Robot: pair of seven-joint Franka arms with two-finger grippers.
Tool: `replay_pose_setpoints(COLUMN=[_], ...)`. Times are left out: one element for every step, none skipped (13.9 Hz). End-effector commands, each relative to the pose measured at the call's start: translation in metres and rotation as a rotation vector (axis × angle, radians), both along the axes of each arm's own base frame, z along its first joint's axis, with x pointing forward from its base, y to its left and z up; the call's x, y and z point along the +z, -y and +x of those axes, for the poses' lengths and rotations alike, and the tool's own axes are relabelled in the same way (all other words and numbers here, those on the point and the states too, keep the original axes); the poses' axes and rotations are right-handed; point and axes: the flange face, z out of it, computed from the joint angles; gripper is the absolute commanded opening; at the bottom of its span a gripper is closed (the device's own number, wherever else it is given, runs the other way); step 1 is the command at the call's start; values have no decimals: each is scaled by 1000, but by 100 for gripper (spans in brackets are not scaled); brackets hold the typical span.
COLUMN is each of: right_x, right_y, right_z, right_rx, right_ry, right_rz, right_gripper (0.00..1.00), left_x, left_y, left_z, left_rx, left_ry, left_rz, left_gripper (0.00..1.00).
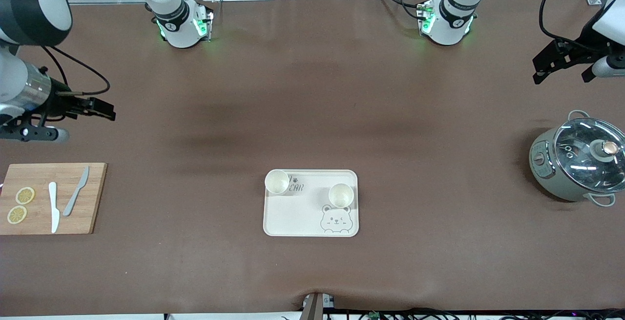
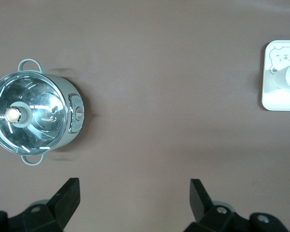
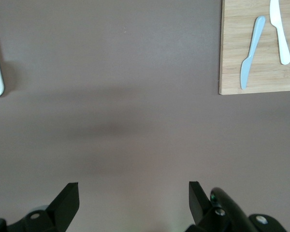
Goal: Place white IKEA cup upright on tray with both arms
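- both white cups (image 1: 277,181) (image 1: 341,195) stand mouth-up on the tray (image 1: 293,220), one at a corner, one above the bear drawing, so i judge placement done.
- left gripper (image 2: 134,199) hangs spread and empty over bare table near the pot (image 1: 578,163).
- right gripper (image 3: 134,199), also spread and empty, hangs near the cutting board (image 1: 93,198).

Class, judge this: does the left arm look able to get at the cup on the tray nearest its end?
Probably yes: the left gripper is open and empty, the table between looks bare, and the cup stands uncovered on the tray.
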Motion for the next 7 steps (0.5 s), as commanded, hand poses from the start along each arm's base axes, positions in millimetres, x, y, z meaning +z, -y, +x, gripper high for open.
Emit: replay_pose_setpoints(right_x=[40, 50, 62, 67, 68, 72, 77], right_y=[15, 16, 16, 15, 17, 13, 9], right_z=[-14, -14, -16, -15, -17, -22, -26], right_rx=[20, 34, 37, 40, 35, 43, 51], right_ry=[10, 13, 20, 25, 24, 13, 11], right_rz=[12, 12, 12, 13, 12, 14, 14], right_gripper=[100, 100, 100, 100, 100, 100, 100], left_x=[-7, -9, -9, -10, -10, -12, -14], left_y=[6, 6, 3, 2, 3, 3, 3], left_z=[6, 6, 7, 9, 11, 13, 14], left_rx=[-12, -12, -6, -5, -6, -6, -6], left_ry=[-2, -5, 1, 12, 21, 21, 18], left_rz=[-22, -22, -21, -24, -25, -25, -23], left_gripper=[100, 100, 100, 100, 100, 100, 100])
